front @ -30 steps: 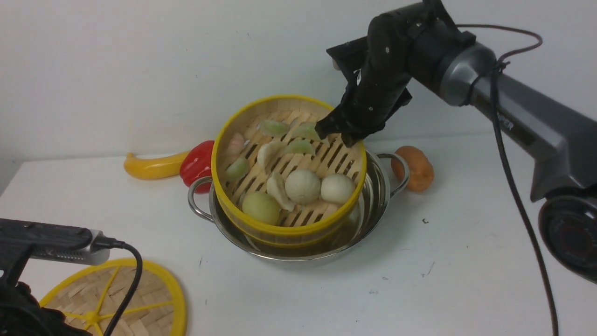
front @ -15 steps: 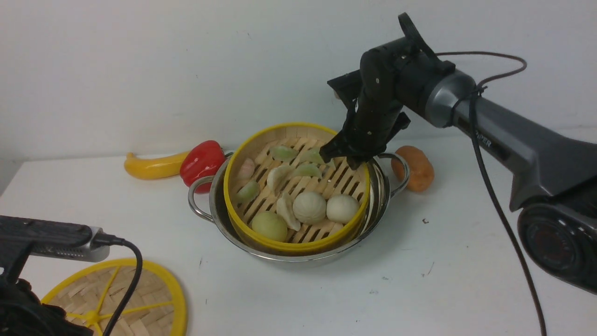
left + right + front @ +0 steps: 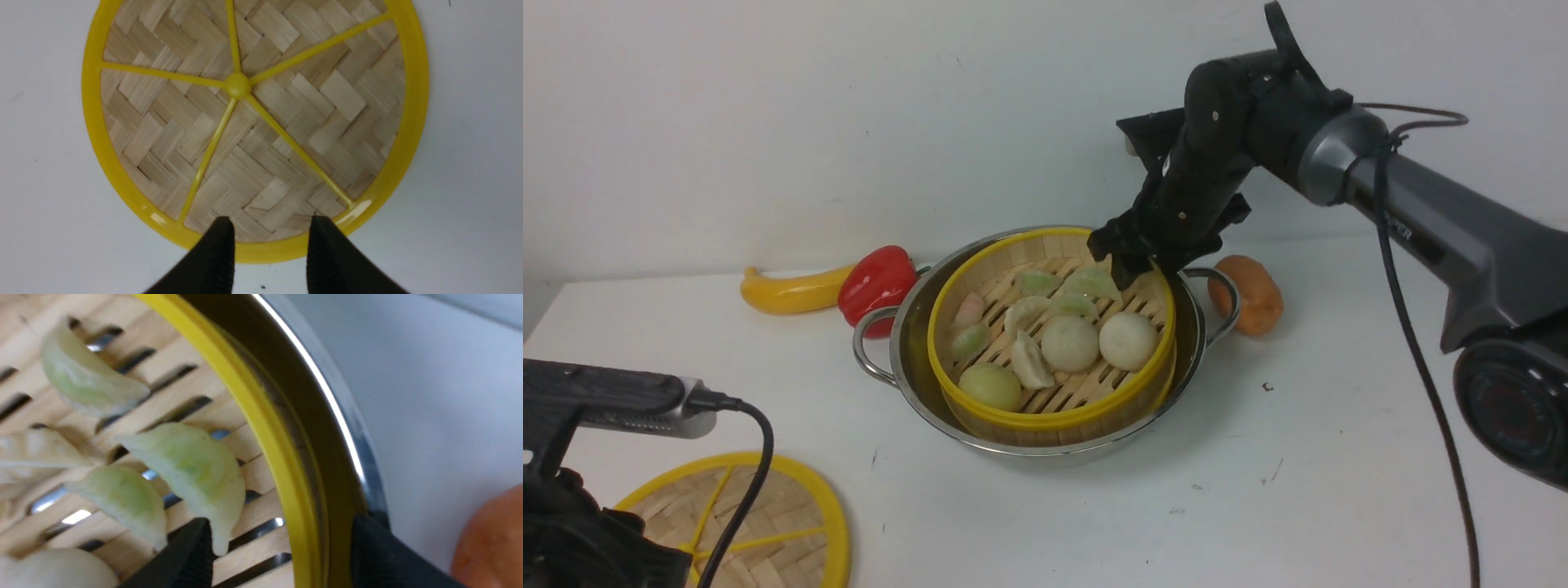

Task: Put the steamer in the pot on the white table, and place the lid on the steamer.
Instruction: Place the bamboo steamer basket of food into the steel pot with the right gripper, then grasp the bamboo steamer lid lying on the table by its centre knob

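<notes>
The round bamboo steamer with a yellow rim and slatted floor point(image 3: 1045, 420) sits inside the wide, shiny stainless-steel pot point(image 3: 907, 359), which stands mid-way across the plain white table point(image 3: 1258, 490), nearer its far edge. Pale dumplings and round buns lie on the slats. The right gripper point(image 3: 1139, 265) hangs over the steamer's far right rim with its jaws spread wide - one finger inside the basket beside a green dumpling, the other outside over the pot's rim, the yellow rim between them and clear of both; it grips nothing. The flat woven-bamboo lid with yellow rim and spokes point(image 3: 792, 523) lies at the table's near left corner. The left gripper point(image 3: 271, 232) hovers above the lid's edge, jaws parted and empty. A yellow curved fruit point(image 3: 784, 292) and a red bell pepper point(image 3: 874, 286) lie by the pot's left handle - an orange-brown potato point(image 3: 1254, 294) by its right.
</notes>
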Robot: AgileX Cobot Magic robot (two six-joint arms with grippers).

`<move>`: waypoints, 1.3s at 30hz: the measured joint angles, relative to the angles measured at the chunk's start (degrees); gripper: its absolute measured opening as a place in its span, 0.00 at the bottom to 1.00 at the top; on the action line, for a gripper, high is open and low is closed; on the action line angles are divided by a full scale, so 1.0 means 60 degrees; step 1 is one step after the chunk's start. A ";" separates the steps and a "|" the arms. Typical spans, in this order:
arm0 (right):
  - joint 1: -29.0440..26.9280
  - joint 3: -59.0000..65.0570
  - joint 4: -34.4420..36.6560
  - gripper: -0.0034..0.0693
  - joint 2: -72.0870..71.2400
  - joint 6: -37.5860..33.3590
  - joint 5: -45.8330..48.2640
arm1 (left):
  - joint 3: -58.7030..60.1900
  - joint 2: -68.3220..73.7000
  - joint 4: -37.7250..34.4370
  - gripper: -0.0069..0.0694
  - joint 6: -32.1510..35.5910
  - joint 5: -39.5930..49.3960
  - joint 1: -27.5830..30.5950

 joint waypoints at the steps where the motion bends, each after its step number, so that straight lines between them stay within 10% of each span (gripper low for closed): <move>1: -0.0060 0.0000 -0.0022 0.73 -0.0296 -0.0050 0.0000 | 0.0000 0.0000 0.0000 0.41 0.0000 -0.0169 0.0000; 21: -0.1501 0.4083 0.0201 0.74 -0.7917 -0.0407 -0.0095 | -0.0010 0.3486 0.0510 0.41 -0.0404 -0.2414 0.0000; 39: -0.1508 0.6422 0.0194 0.74 -0.9684 -0.0677 0.0001 | -0.0010 0.3673 0.0472 0.41 -0.0480 -0.2839 0.0872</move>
